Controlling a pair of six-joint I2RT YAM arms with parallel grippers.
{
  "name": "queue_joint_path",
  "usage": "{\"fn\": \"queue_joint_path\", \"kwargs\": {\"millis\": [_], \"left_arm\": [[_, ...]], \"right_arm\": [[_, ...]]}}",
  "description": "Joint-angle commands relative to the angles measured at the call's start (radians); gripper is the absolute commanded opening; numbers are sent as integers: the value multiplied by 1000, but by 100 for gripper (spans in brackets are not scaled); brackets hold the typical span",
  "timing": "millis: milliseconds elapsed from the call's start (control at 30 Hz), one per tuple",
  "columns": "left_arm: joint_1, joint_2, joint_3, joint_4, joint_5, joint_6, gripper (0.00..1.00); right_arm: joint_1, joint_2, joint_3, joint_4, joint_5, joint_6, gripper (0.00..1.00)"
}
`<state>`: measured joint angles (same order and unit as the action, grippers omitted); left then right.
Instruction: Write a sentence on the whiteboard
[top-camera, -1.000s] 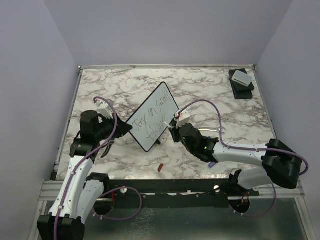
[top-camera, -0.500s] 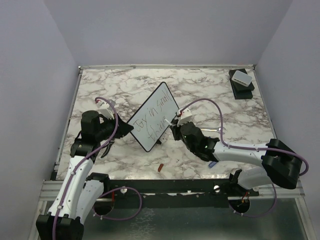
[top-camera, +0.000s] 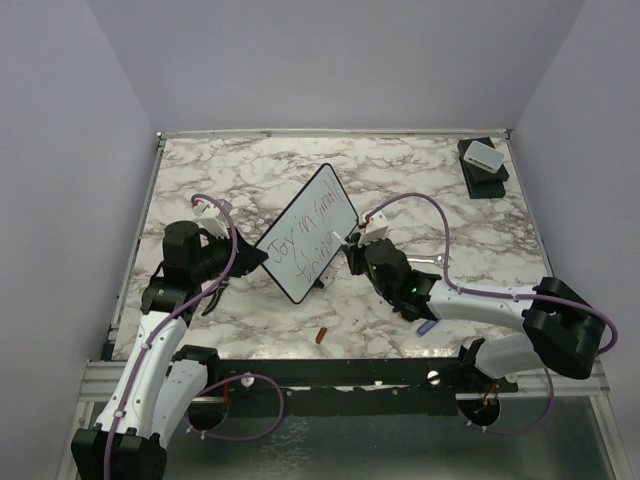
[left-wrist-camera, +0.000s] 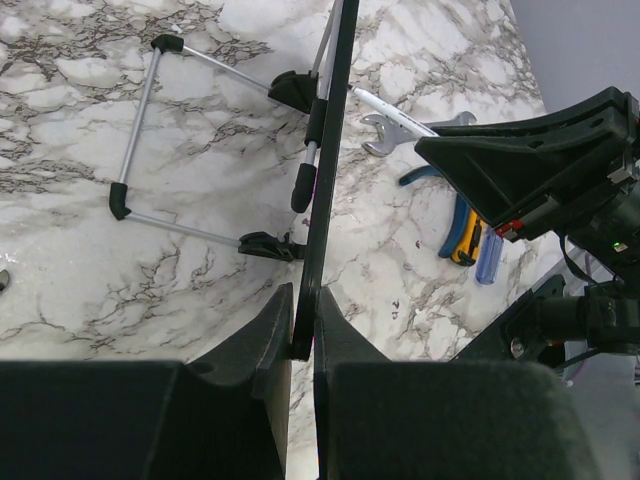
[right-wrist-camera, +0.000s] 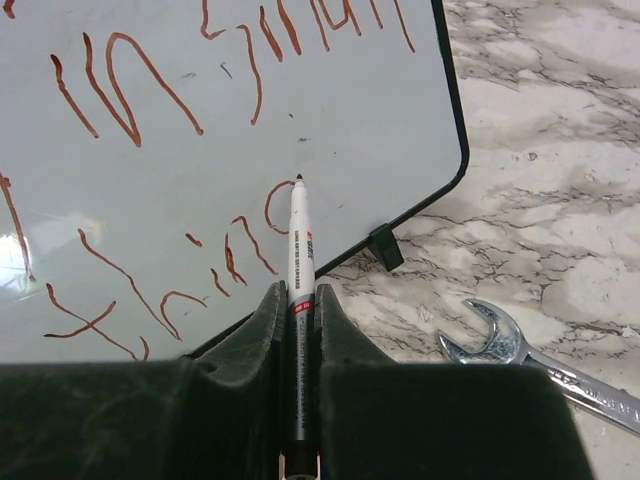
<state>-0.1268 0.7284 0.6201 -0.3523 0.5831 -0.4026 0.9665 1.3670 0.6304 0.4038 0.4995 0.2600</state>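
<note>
Left hand (left-wrist-camera: 303, 318) clamps whiteboard (right-wrist-camera: 380, 120); right hand (right-wrist-camera: 297, 298) pinches marker (right-wrist-camera: 299, 240); sentence (top-camera: 305, 240) seemingly reads "Joy in small thin".

1. The whiteboard (top-camera: 305, 235) stands tilted mid-tabletop (top-camera: 420, 190), a wall between both arms.
2. Its wire stand (left-wrist-camera: 293, 90) occupies the marble behind it.
3. A wrench (right-wrist-camera: 510, 352) lies just right of its foot.
4. Open marble stretches beyond toward the black box (top-camera: 483, 170).

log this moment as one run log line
left jaws: shut on whiteboard edge | right jaws: shut on marker | marker tip: at whiteboard, by last stroke of writing | stage: second line under way
</note>
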Motion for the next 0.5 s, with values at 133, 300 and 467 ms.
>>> {"fn": "queue_joint_path", "kwargs": {"millis": [133,300,467], "left_arm": [[-6,3,-9,0,-6,-26,3],[-7,2,-8,0,-5,-26,3],[-7,1,-8,-1,-4,-24,3]], "right_arm": [[-5,31,9,41,-39,-18,1],[-5,50,8,36,-32,-9,1],[-5,61,3,27,-29,1,1]]}}
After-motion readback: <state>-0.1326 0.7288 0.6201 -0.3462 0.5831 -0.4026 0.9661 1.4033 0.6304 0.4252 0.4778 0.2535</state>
